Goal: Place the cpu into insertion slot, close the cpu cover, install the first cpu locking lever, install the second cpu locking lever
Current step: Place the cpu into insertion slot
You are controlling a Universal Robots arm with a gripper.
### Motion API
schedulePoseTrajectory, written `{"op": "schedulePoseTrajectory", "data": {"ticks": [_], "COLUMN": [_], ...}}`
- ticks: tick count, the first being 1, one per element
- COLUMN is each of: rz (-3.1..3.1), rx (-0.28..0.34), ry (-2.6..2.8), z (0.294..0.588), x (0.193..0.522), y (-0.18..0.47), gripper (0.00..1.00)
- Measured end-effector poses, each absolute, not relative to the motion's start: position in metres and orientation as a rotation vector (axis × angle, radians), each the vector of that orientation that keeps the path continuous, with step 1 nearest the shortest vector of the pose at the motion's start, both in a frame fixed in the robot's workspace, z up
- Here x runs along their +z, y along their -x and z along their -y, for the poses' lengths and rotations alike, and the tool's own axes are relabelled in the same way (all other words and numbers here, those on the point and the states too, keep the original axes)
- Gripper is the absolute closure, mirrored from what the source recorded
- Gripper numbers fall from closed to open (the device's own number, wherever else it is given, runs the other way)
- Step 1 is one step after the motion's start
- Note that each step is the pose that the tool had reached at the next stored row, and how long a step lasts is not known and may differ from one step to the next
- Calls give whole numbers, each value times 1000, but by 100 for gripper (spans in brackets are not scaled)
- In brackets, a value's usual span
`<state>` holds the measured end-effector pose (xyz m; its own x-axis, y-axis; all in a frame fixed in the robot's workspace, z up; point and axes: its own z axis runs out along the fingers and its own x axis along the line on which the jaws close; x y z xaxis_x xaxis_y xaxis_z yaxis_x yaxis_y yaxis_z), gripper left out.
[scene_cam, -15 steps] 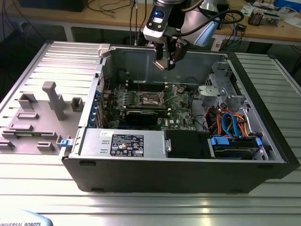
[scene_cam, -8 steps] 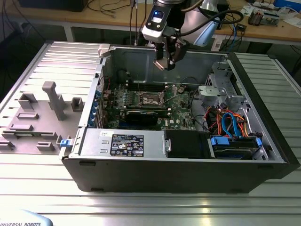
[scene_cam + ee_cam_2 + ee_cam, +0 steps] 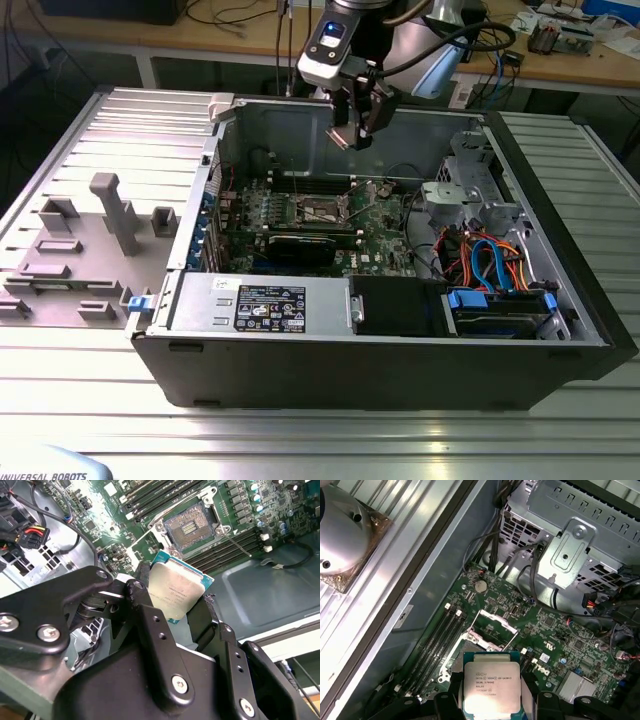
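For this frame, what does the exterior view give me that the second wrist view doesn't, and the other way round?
Exterior view adds: the whole open computer case on the ribbed table, its labelled power supply, and a grey fixture plate at the exterior view's left. Second wrist view adds: the cpu clamped between the fingers, and the insertion slot with its pin bed bare. Shared: the gripper above the green motherboard.

Even overhead light is cast. Glare is carried by the cpu (image 3: 491, 687) and the drive cage (image 3: 575, 545); the near wall of the computer case (image 3: 400, 375) is left in shade.
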<state>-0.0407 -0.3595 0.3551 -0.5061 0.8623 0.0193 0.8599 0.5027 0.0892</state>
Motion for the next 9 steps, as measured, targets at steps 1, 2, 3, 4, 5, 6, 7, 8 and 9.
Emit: {"op": "schedulePoseTrajectory", "data": {"ticks": [1, 2, 3, 4, 5, 6, 7, 8, 9], "rz": [-2694, -2688, -2684, -2676, -2667, -2662, -2655, -2649, -2644], "rx": [135, 135, 135, 135, 135, 134, 134, 134, 134], "ry": [-1555, -1565, -1572, -1584, -1599, -1607, -1617, -1626, -1635], "z": [359, 359, 359, 359, 359, 359, 359, 359, 359], "x": [355, 355, 355, 355, 355, 355, 355, 355, 355], "y": [41, 41, 41, 41, 41, 41, 41, 41, 41], "gripper": [46, 46, 46, 46, 46, 46, 46, 46, 46]}}
